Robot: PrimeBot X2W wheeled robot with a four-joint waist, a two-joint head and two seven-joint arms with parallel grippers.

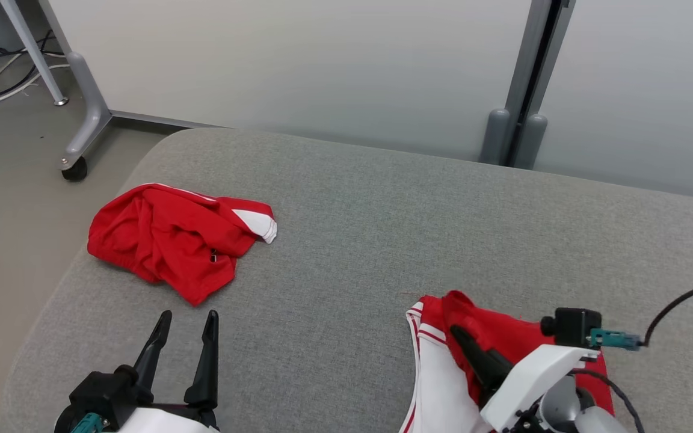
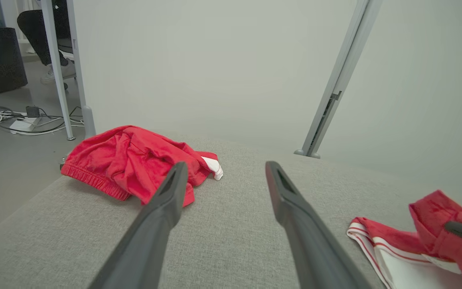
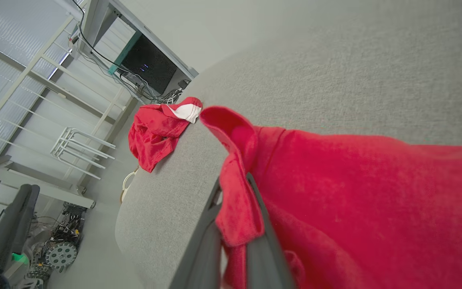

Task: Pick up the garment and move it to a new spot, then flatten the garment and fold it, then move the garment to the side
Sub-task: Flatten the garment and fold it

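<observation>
Cloth is lying crumpled at far left, a spare red garment with white trim (image 1: pixel 172 240), well apart on the grey woven cushion (image 1: pixel 346 198) and blocking nothing. The left gripper (image 1: pixel 189 314) is hovering spread and empty, while the right gripper (image 3: pixel 234 192) is pinching a fold of the limp, light red-and-white fabric garment (image 1: pixel 437 373) at near right, likely needing corner grips to flatten

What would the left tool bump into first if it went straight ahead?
Probably the crumpled red garment, lying just beyond the open left tool. Depth is unclear, so it might only brush that garment's near corner above the grey cushion.
</observation>
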